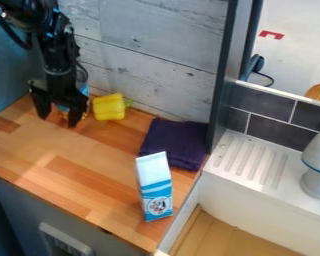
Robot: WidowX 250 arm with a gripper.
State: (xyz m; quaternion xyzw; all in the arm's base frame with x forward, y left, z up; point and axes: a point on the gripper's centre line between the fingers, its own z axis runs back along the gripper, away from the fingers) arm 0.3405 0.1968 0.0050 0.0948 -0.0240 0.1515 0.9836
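Hanging over wooden counter (29,152), back L, gripper (56,119) has fingers spread, nr partly hidden blue item (84,90) & yellow bell pepper (109,107); purple cloth (176,142) & blue-white carton (154,187) farther R.

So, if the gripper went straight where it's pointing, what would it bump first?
Probably the wooden counter below the gripper. A partly blue thing is close by it, though, and depth is unclear, so that might come first.
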